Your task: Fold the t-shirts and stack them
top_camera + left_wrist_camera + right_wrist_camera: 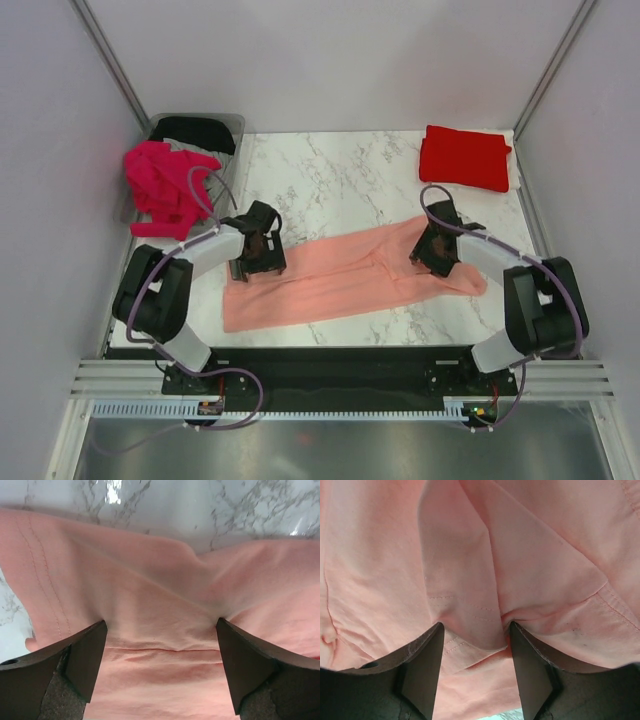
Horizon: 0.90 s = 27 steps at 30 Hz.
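A salmon pink t-shirt (350, 275), folded into a long strip, lies slantwise across the marble table. My left gripper (258, 262) is open at its left end, with both fingertips pressed into the cloth (160, 590) and a low ridge between them (161, 622). My right gripper (432, 255) is open at the right end, its jaws narrower, with a stitched fold of the shirt (465, 580) bunched between the tips (476, 625). A folded bright red t-shirt (465, 157) lies at the far right corner. A crumpled magenta t-shirt (165, 185) and a black one (195, 130) are at the far left.
A clear grey plastic bin (236, 124) at the far left corner holds the black shirt, and the magenta one hangs over its near side. Grey walls close in the table on the left, right and back. Bare marble (330, 180) shows behind the pink shirt.
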{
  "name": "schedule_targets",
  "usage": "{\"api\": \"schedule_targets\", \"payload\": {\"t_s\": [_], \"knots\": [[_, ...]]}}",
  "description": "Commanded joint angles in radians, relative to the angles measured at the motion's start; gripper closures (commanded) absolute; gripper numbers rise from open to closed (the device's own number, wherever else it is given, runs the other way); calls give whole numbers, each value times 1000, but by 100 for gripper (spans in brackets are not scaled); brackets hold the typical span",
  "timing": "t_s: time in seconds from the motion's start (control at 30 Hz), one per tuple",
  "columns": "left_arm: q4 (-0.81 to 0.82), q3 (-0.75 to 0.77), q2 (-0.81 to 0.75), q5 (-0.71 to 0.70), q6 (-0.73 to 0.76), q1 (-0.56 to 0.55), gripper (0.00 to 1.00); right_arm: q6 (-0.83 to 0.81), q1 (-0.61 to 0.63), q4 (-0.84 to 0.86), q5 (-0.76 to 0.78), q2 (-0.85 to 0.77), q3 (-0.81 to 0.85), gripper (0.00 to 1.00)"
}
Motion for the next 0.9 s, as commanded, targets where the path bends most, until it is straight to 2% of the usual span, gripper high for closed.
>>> {"api": "schedule_targets", "payload": {"t_s": [0.0, 0.07, 0.17, 0.2, 0.4, 0.57, 0.8, 0.87], "knots": [[-3, -77, -62, 75, 17, -12, 3, -48, -2, 82, -52, 190, 79, 38], [9, -137, -117, 98, 0, -16, 3, -86, -2, 79, -110, 279, 211, 38], [34, -215, -173, 169, -35, -31, 4, -132, 4, 56, -207, 494, 424, 39], [48, -234, -184, 204, -60, -48, 4, -139, 8, 51, -283, 595, 528, 40], [178, -367, -263, 351, -210, -178, 5, -146, 59, 30, -353, 835, 828, 41], [267, -335, -211, 405, -310, -280, 6, -143, 59, 1, -364, 962, 1047, 40], [392, -220, -105, 466, -457, -404, 6, -151, 51, -47, -346, 1218, 1510, 37], [390, -203, -105, 462, -482, -421, 6, -136, 47, -41, -315, 1264, 1555, 37]]}}
